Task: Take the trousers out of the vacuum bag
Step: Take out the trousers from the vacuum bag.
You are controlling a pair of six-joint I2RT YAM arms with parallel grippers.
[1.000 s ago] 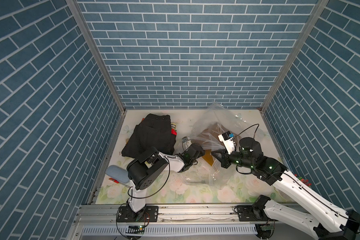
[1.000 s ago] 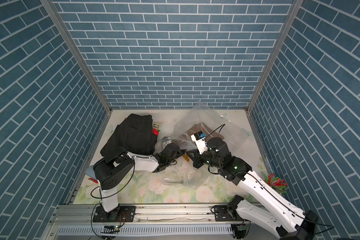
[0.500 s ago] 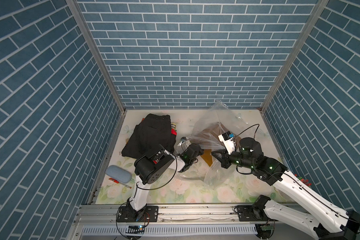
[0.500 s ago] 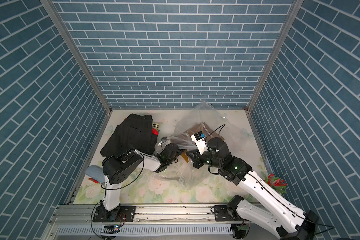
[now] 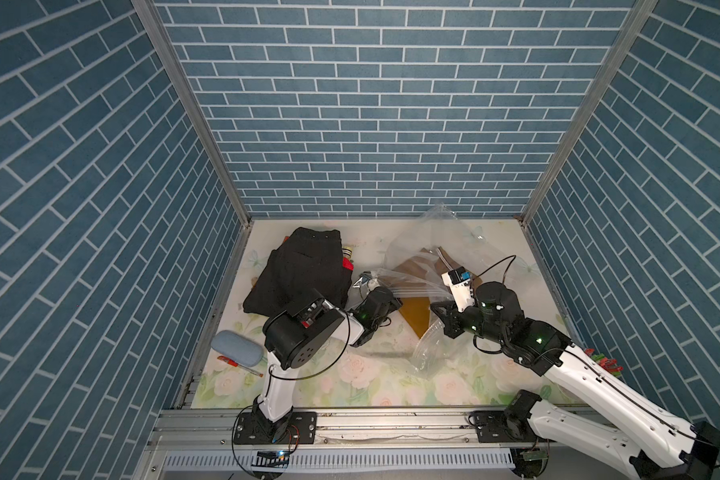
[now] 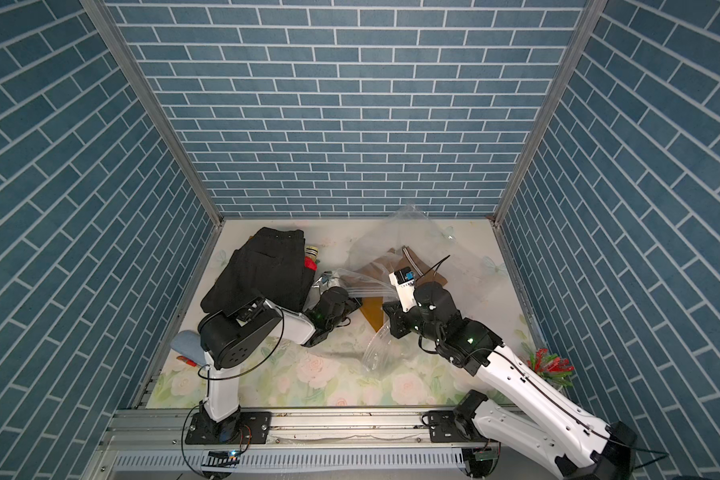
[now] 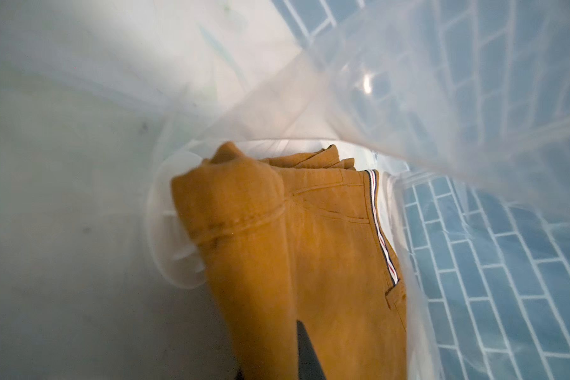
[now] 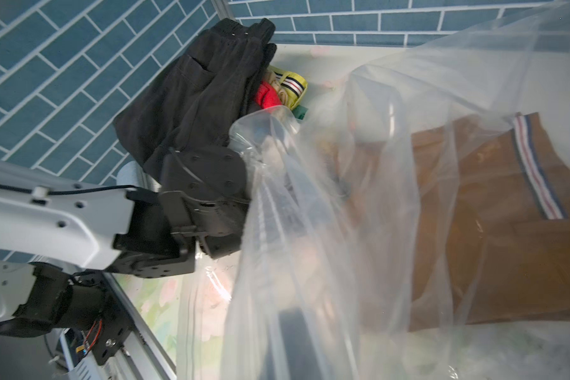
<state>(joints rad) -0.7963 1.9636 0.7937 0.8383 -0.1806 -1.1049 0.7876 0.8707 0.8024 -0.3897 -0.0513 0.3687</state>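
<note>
The vacuum bag [image 5: 445, 249] [image 6: 408, 237] lies crumpled at the back right of the floral table. Ochre brown trousers [image 5: 416, 318] [image 7: 310, 246] with a striped side are inside it, a corner showing at its mouth. My left gripper [image 5: 395, 305] [image 7: 297, 362] reaches into the mouth and is shut on that ochre cloth; one dark fingertip [image 7: 305, 355] presses into it. My right gripper [image 5: 437, 309] [image 8: 293, 335] is shut on the bag's [image 8: 343, 197] edge, holding it up. Black trousers [image 5: 304, 270] [image 8: 195, 98] lie heaped at the back left over red and yellow ones [image 8: 287, 88].
A blue-grey pouch [image 5: 235, 353] and a red pen [image 5: 240, 365] lie by the left wall. Red and green clips [image 5: 603, 363] sit by the right wall. Blue brick walls close in three sides. The metal rail [image 5: 371, 419] runs along the front.
My left gripper went from open to shut on the ochre trousers inside the bag's mouth. The loose front of the bag shifted right. My right gripper kept its hold.
</note>
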